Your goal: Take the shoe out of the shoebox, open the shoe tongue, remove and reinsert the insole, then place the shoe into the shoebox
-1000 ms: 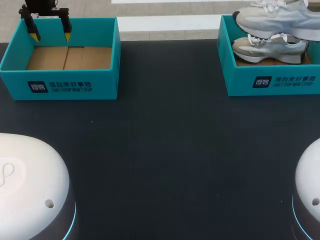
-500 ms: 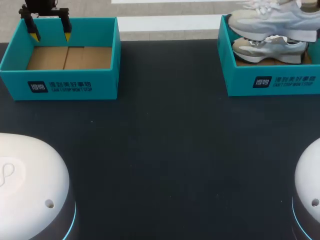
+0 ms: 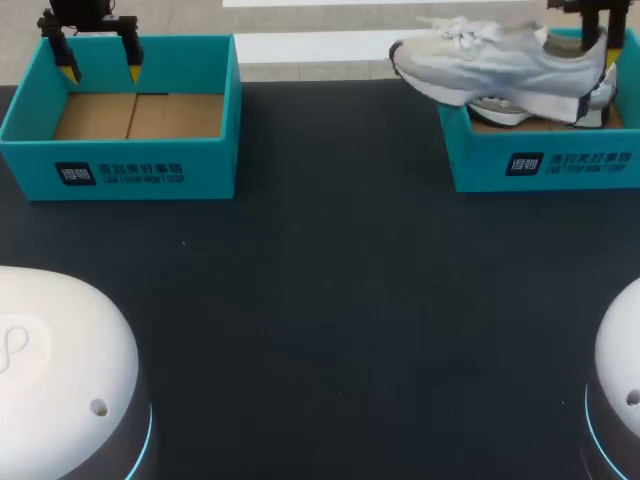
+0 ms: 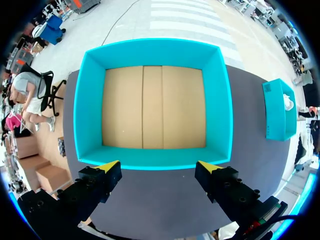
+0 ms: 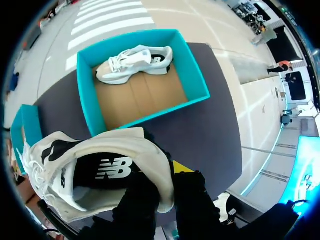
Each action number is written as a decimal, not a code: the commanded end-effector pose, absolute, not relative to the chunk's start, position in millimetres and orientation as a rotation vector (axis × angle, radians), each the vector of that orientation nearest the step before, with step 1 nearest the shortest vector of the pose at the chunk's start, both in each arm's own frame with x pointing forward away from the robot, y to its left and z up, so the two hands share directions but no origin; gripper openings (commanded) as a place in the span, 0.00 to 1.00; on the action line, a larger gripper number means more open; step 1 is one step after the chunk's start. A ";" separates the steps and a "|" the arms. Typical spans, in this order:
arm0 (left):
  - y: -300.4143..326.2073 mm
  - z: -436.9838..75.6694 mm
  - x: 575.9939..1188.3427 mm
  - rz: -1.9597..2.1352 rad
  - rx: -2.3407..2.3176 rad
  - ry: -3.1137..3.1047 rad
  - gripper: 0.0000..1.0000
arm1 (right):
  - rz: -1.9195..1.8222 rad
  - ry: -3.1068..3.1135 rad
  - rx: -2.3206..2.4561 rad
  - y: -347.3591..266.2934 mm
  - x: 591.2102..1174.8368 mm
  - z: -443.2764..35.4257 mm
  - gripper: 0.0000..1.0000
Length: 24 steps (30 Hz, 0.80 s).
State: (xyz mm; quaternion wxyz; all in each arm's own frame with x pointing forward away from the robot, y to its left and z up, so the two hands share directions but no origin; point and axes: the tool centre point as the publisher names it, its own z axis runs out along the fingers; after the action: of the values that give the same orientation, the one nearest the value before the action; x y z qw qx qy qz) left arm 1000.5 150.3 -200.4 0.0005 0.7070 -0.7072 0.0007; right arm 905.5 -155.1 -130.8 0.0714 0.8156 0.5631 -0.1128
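On desk (image 3: 330, 300), left shoebox (image 3: 120, 170) and right shoebox (image 3: 545, 165) at far edge. Lifted shoe (image 3: 490, 65) has swung leftward past right shoebox wall, toe above desk; second shoe (image 5: 135, 60) stays inside. Heel clamped in right jaws; left jaws apart over left shoebox, unmoved.

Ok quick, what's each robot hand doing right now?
Left hand: open, holding nothing.
Right hand: closed on the shoe, at its heel.

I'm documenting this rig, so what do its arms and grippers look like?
The left arm and right arm have rounded white housings edged with a glowing blue ring. The left gripper and right gripper have blocky black fingers with yellow tips.
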 end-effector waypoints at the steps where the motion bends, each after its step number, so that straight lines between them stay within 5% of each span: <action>1: 150.0 -200.3 1000.3 0.001 2.221 -2.221 1.00 | -0.258 1.730 2.432 -140.6 873.4 -129.7 0.00; 24: 150.0 -200.3 1000.3 0.001 2.221 -2.221 1.00 | -0.274 1.723 2.431 -133.9 870.0 -128.6 0.00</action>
State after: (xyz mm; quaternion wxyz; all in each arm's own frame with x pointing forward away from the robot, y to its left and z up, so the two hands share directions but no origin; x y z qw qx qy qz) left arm 1000.5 150.1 -200.4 0.0004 0.7071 -0.7071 0.0006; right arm 873.6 -140.1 -131.1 0.0723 0.8095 0.5759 -0.0880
